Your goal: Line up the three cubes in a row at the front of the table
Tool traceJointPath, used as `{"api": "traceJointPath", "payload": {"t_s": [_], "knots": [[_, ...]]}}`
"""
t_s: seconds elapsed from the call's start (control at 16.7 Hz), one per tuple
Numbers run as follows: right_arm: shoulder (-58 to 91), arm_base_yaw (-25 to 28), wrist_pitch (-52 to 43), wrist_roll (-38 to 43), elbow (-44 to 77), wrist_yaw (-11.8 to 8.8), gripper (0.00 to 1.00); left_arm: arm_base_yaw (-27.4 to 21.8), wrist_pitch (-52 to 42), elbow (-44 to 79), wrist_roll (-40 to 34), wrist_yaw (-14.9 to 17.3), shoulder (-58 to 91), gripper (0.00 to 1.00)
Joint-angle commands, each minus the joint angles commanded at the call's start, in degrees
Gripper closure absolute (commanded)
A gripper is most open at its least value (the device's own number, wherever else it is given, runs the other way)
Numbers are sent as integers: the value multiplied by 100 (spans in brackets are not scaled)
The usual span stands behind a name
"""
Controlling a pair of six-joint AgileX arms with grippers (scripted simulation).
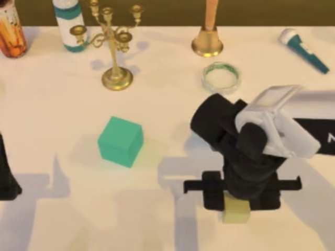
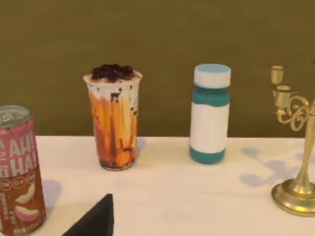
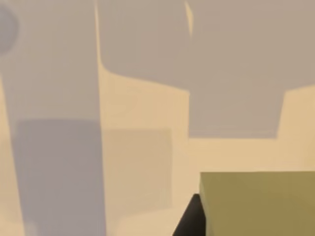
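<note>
The large teal-green cube rests on the cream table, left of centre. My right gripper hangs over the front right of the table, shut on the small pale yellow cube. In the right wrist view the yellow cube fills the corner, pressed against one dark finger. The light-blue cube does not show clearly; the right arm hides part of the table. My left gripper is parked at the table's left edge, one finger showing in its wrist view, nothing held.
Along the back stand a gold candelabra, a teal-and-white bottle, a layered drink cup, a gold bell, a tape roll and a teal-and-white handheld tool. A red can stands near the left wrist.
</note>
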Motion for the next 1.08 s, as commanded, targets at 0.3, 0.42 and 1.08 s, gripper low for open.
{"api": "traceJointPath", "payload": {"t_s": [0.3,0.42,1.08], "knots": [[289,20,634,29,-390,8,100,0,0,0,0,0,0,0],[289,20,634,29,-390,8,100,0,0,0,0,0,0,0],[289,20,634,29,-390,8,25,0,0,0,0,0,0,0]]}}
